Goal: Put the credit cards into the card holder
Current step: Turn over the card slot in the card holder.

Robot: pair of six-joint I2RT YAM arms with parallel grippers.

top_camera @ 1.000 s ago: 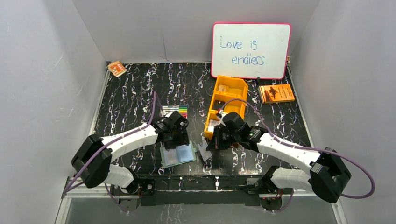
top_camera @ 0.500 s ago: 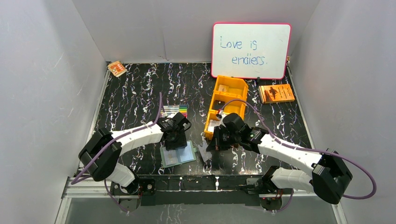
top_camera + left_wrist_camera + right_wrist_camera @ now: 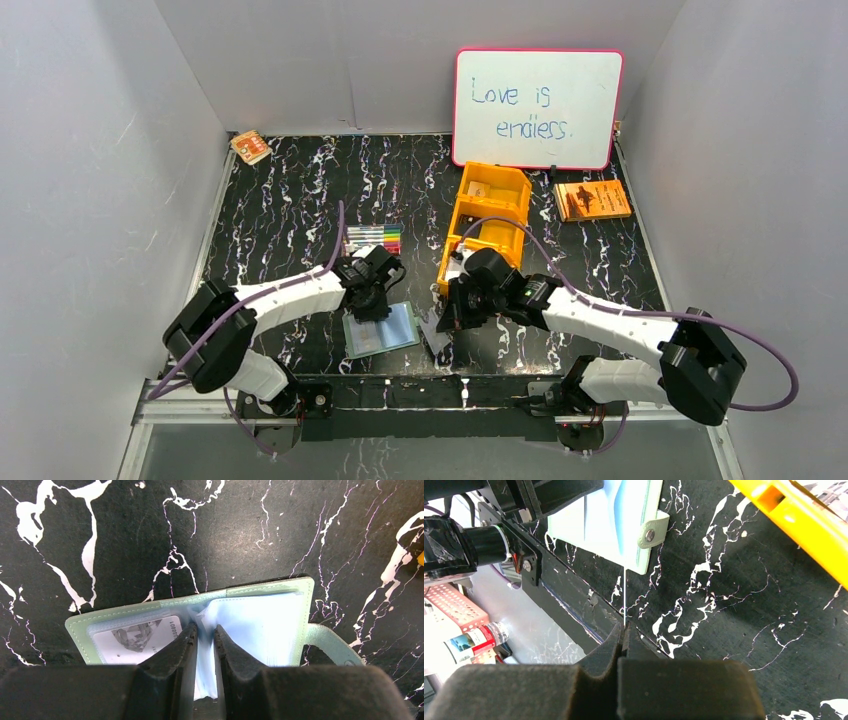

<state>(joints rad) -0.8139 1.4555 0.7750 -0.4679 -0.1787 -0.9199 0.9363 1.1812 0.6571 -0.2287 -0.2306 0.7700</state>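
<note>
Left jaws are closing on a blue pocket leaf (image 3: 204, 675) of the card holder (image 3: 260, 622) between them, likely to hold it open, while right jaws clench a credit card (image 3: 624, 597) edge-on, pointing toward the holder ahead.

This is looking like a robot laboratory cell: plain pale grey wall panels (image 3: 90, 150) are enclosing a black white-veined marble-pattern table (image 3: 290, 200), and 2 white-and-black robot arms (image 3: 285, 295) are standing on a black metal rail (image 3: 430, 388) at its near edge.

We note: card holder (image 3: 240, 592) matt stitched leatherette, pockets (image 3: 260, 625) smooth translucent plastic; table (image 3: 100, 540) glossy marble-look; bin (image 3: 804, 527) smooth plastic.
</note>
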